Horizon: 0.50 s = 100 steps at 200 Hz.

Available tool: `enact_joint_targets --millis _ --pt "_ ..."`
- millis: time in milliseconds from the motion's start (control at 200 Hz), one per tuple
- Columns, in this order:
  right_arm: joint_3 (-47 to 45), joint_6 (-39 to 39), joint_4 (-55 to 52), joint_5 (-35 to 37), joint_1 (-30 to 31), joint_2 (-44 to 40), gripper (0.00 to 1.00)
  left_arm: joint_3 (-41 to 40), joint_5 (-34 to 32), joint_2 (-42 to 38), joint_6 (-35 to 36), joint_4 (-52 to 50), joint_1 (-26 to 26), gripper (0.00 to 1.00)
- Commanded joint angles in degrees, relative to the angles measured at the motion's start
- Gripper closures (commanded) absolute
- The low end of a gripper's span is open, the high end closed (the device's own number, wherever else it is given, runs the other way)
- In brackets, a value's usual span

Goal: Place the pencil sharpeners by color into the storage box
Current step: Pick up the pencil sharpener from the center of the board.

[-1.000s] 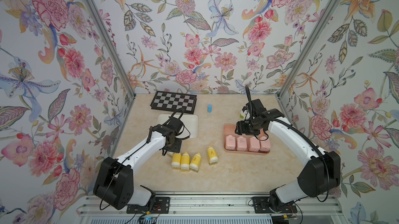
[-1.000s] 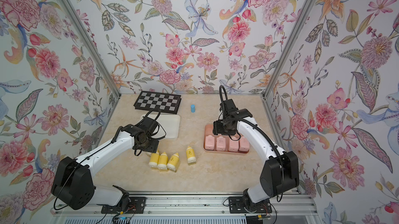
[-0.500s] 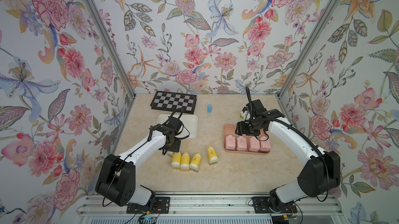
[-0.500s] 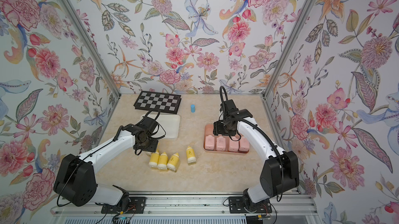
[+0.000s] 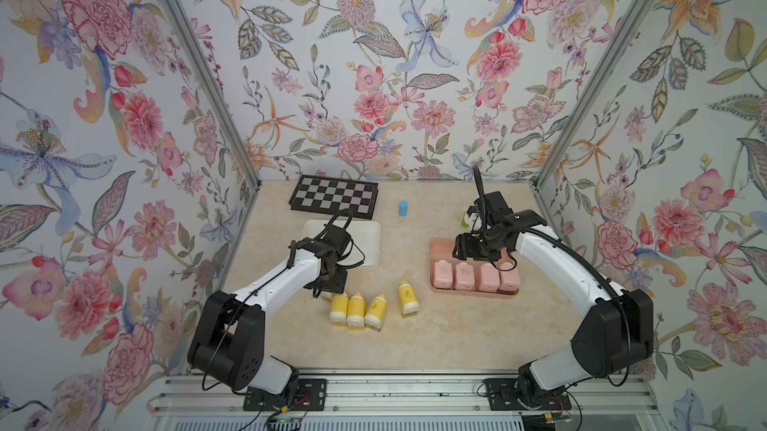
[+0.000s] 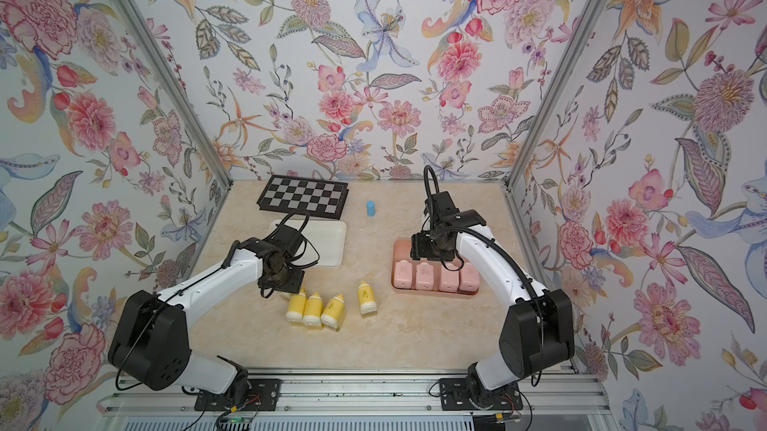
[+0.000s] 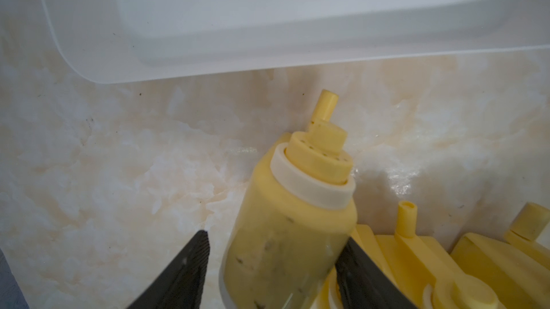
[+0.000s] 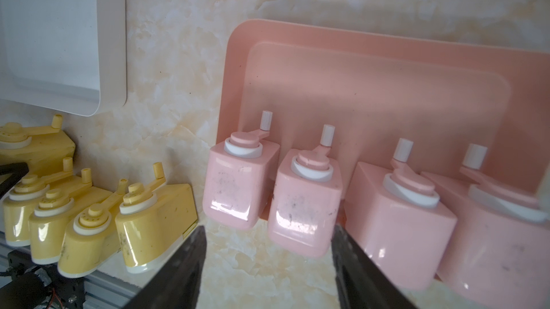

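– Two trays on table (image 5: 456, 337), both top views. How much of the sorting done?

– Taken largest first: white tray (image 5: 369, 242) at 10 o'clock from table centre, nothing inside as far as visible past the left arm; pink tray (image 5: 440, 249) at 3 o'clock, loaded along its 6 o'clock rim.

– Grippers next?

– Above the pink tray, right gripper (image 8: 269, 228), jaws spread, nothing between them. Low over the table, just off the 6 o'clock rim of the white tray, left gripper (image 7: 275, 237), one finger on each side of one yellow sharpener (image 7: 300, 203): one finger touching its body, a sliver of gap at the other. Firm grasp or not: impossible to tell.

– Then the pieces themselves?

– Four pink sharpeners (image 5: 464, 276) upright in the pink tray, side by side in a single row, neighbours touching or nearly so. Pink group judged complete. Four more yellow sharpeners (image 5: 356, 309) on bare table at 7 o'clock from centre, three packed together, one a little apart toward 6 o'clock. None in either tray.

– Overall reading?

– Somewhat under half, by judgement: four of nine pieces placed, five yellow ones left, presumably for the white tray, with the first of them between the left jaws and not yet clear of its neighbours.
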Motion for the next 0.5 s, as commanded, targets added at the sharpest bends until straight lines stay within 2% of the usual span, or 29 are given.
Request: enact_joint_targets --millis 0,495 --pt "-0.58 -1.33 0.40 -0.91 -0.49 0.73 0.32 0.36 -0.06 1.18 1.32 0.20 0.70 0.32" --pt "-0.64 -1.51 0.62 -1.35 -1.15 1.05 0.32 0.83 1.17 3.48 2.29 0.44 0.71 0.49"
